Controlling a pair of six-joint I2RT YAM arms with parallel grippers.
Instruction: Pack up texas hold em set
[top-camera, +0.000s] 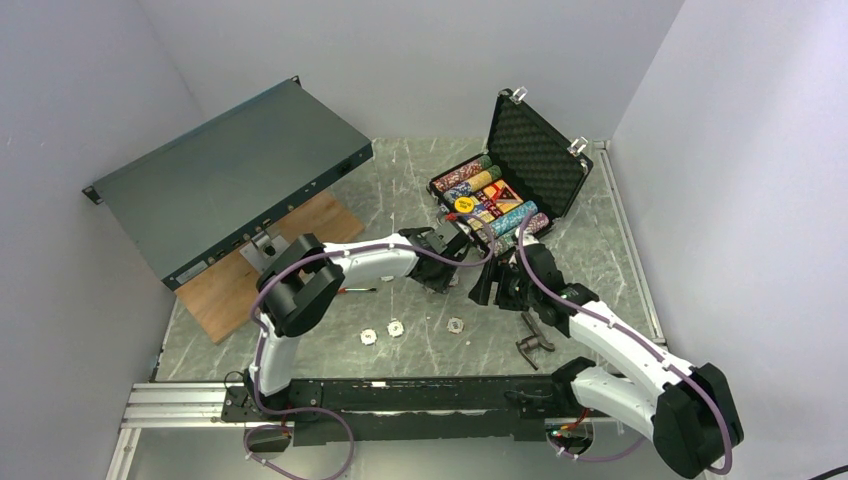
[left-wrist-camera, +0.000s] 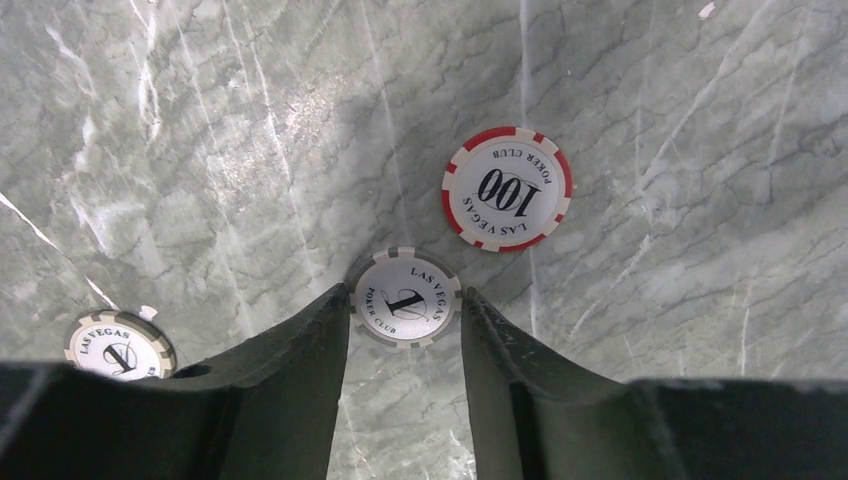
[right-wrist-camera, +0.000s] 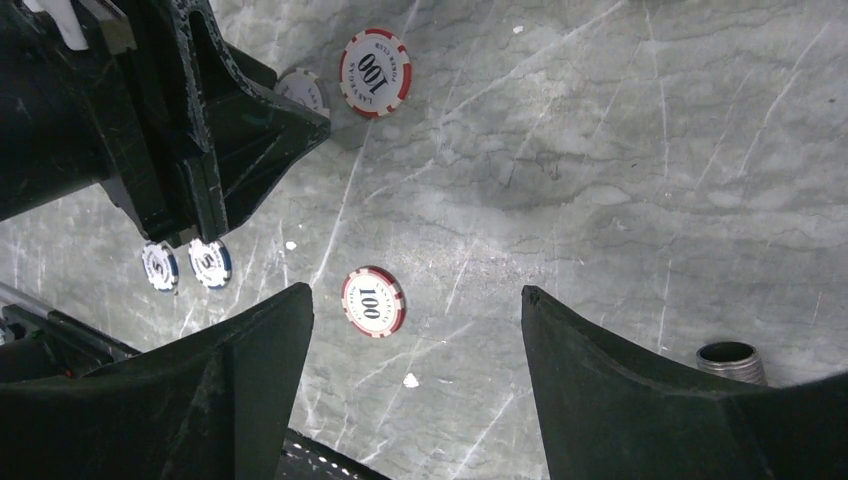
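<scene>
The black briefcase (top-camera: 535, 150) stands open at the back right, its tray filled with rows of poker chips (top-camera: 480, 185). In the left wrist view my left gripper (left-wrist-camera: 405, 300) is closing on a white-grey "1" chip (left-wrist-camera: 406, 297) lying flat on the table, with a fingertip against each side of it. A red "100" chip (left-wrist-camera: 507, 188) lies just beyond, and another white-grey chip (left-wrist-camera: 118, 346) sits to the left. My right gripper (right-wrist-camera: 415, 300) hangs open above the table, with a second red "100" chip (right-wrist-camera: 373, 301) beside its left finger.
Two blue-edged chips (right-wrist-camera: 160, 266) lie under the left arm (right-wrist-camera: 200, 110). Three loose chips (top-camera: 395, 327) sit near the front. A screwdriver (top-camera: 355, 291), a metal pipe fitting, a grey metal panel (top-camera: 230, 175) and a wooden board (top-camera: 300, 230) are also there.
</scene>
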